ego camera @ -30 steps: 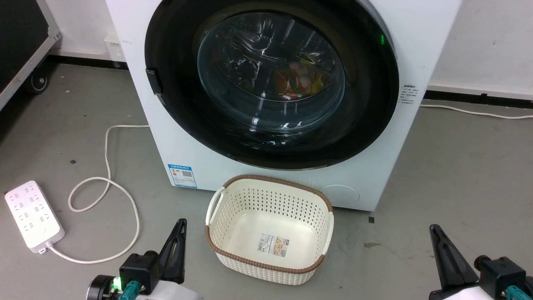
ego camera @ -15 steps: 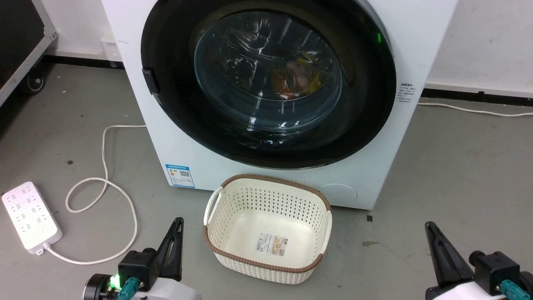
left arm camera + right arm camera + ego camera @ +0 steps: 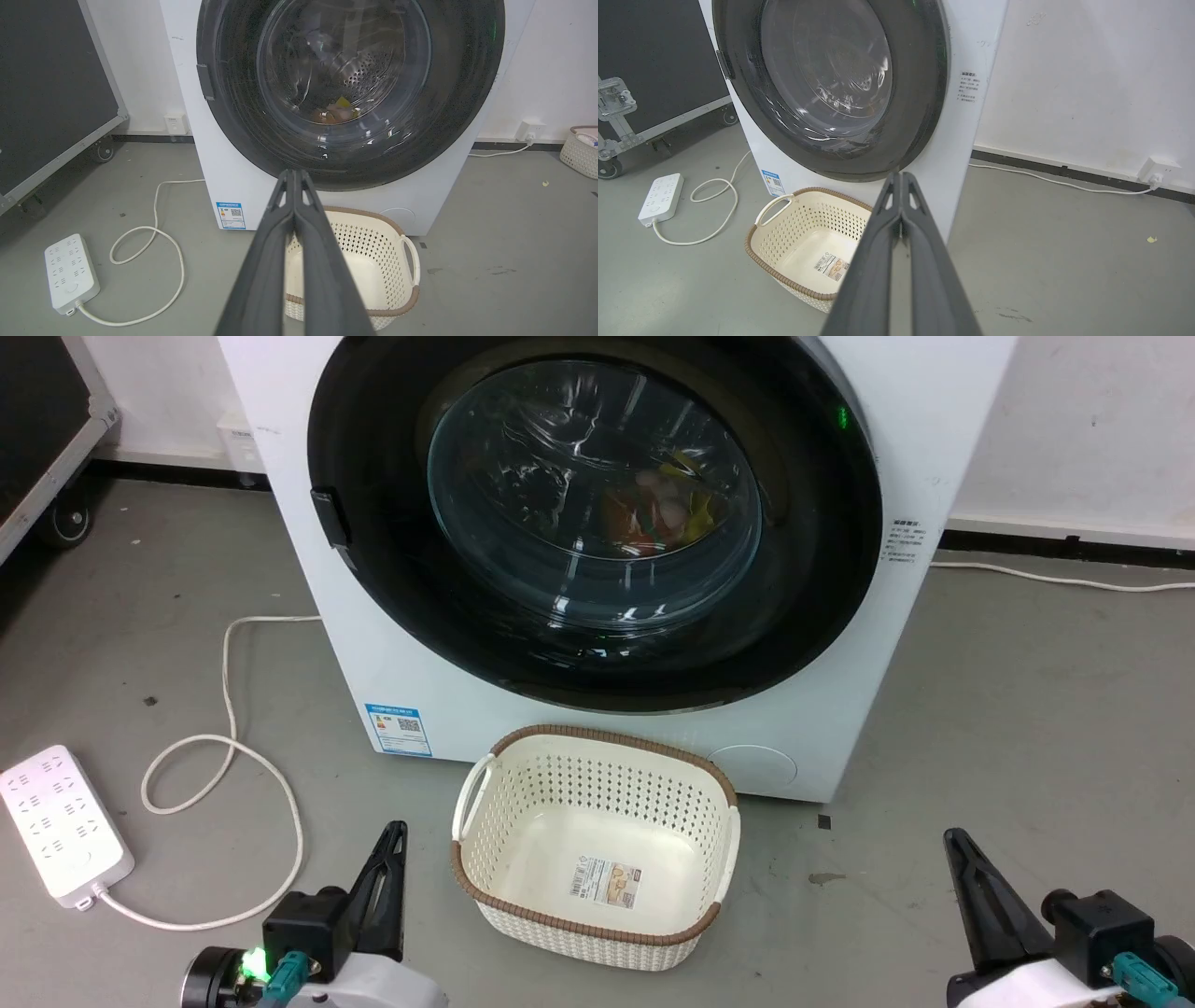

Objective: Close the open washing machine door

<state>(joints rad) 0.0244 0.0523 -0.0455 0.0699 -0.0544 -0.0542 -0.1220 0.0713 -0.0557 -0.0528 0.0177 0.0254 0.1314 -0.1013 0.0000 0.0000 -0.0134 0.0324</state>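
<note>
The washing machine door (image 3: pixel 594 495), round and black-rimmed with a bulging glass window, lies flat against the white machine front (image 3: pixel 392 672). Coloured laundry shows through the glass. A small black latch piece (image 3: pixel 327 518) sits on the door's left rim. My left gripper (image 3: pixel 396 833) is shut and empty, low at the left, well short of the door. My right gripper (image 3: pixel 954 840) is shut and empty, low at the right. In the left wrist view the shut left gripper (image 3: pixel 293 173) points at the door (image 3: pixel 345 70). The right gripper (image 3: pixel 901 176) points at the door's lower edge (image 3: pixel 859 175).
A cream perforated basket (image 3: pixel 597 735) with a brown rim stands on the grey floor right below the door, between my grippers. A white power strip (image 3: pixel 61 821) and its looped cable (image 3: pixel 224 747) lie at the left. A black wheeled case (image 3: pixel 37 411) stands far left.
The whole head picture has slid slightly left, so the camera has moved. Door, basket and both shut grippers keep their places relative to one another.
</note>
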